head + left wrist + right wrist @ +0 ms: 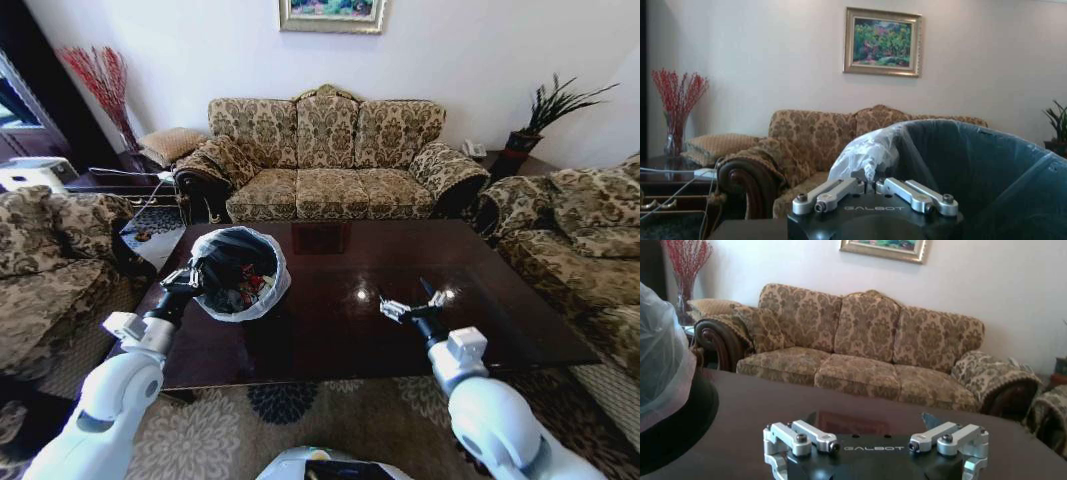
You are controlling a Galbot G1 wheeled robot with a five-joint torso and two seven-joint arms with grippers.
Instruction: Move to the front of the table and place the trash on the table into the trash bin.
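While our right gripper [405,309] hovers spread wide and empty over the table [330,330], our left gripper [192,280] pinches the trash bin [240,273] rim, litter [248,288] inside it, sofa [325,160] beyond.

"GALBOT" stands on the left gripper [874,186] and right gripper [875,439] housings

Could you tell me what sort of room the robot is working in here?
Most likely a home living room: a patterned three-seat sofa stands against the wall, a framed painting hangs above it, and a glossy dark wood coffee table sits in front.
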